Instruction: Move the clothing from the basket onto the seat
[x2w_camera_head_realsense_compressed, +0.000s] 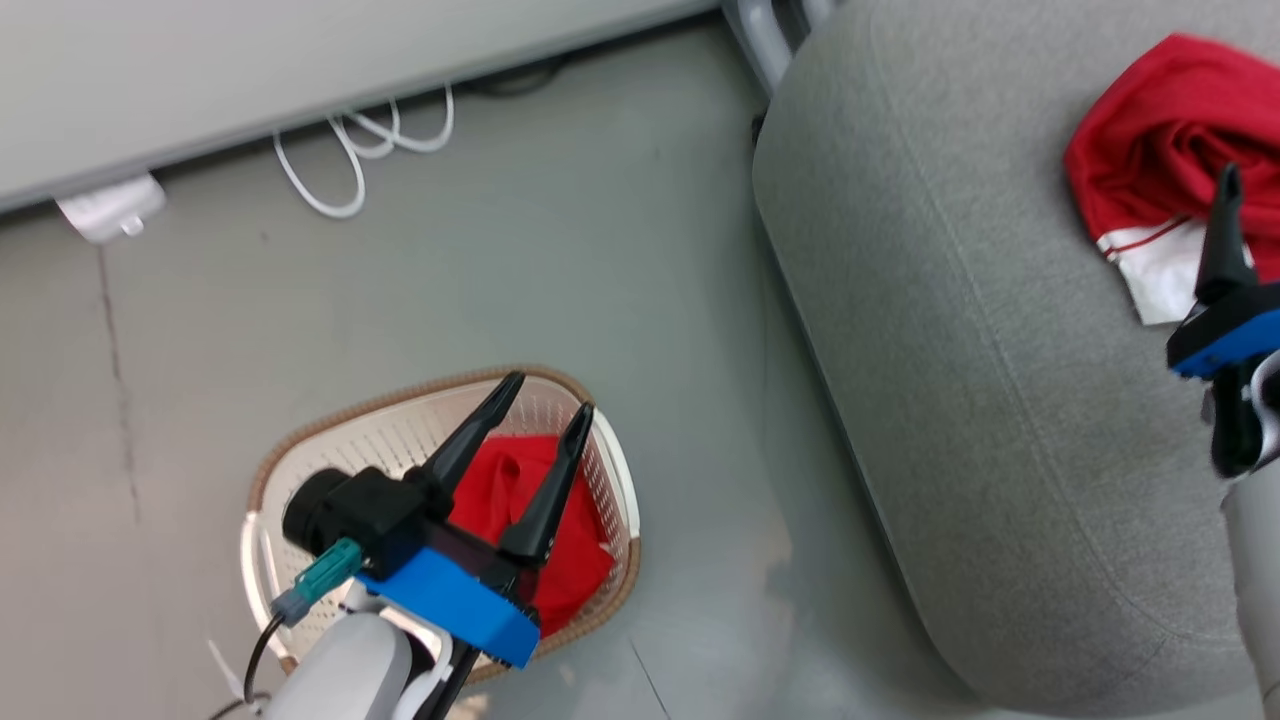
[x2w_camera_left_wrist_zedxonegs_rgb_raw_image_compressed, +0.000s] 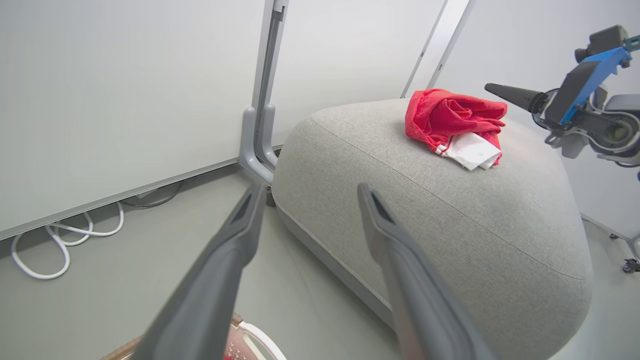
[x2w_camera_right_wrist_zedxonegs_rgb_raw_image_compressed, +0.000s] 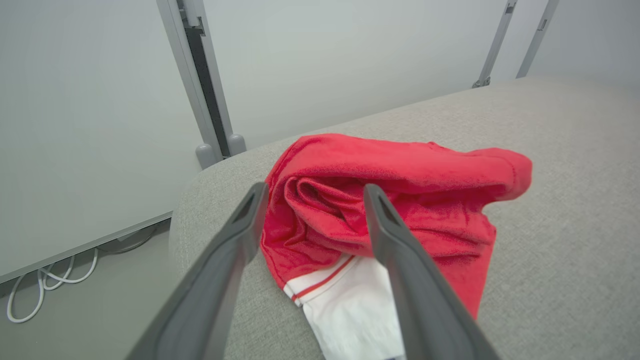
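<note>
The clothing lies in two places. One bright red soft garment with white striped trim (x2w_camera_head_realsense_compressed: 1150, 150) sits bunched on top of the large grey woven-fabric seat cushion (x2w_camera_head_realsense_compressed: 950, 350). A second bright red crumpled garment (x2w_camera_head_realsense_compressed: 505, 490) lies inside the cream-white perforated plastic basket with a brown woven-look rim (x2w_camera_head_realsense_compressed: 395, 440), which stands on the floor.

The trimmed garment lies well in from the seat's rounded left edge, with bare grey fabric around it; in the head view the frame's right edge cuts it off. A strip of bare grey floor (x2w_camera_head_realsense_compressed: 600, 250) separates the basket from the seat's side. Looped white cable (x2w_camera_head_realsense_compressed: 340, 212) lies along the foot of the pale wall panel (x2w_camera_head_realsense_compressed: 250, 70), well apart from both.

The right gripper (x2w_camera_right_wrist_zedxonegs_rgb_raw_image_compressed: 315, 186) hangs just above the trimmed garment with its jaws spread, the cloth between and below them, not pinched. The left gripper (x2w_camera_head_realsense_compressed: 550, 393) is over the basket with its jaws spread and nothing in them. It and its arm hide the basket's near side and part of the red cloth inside.
</note>
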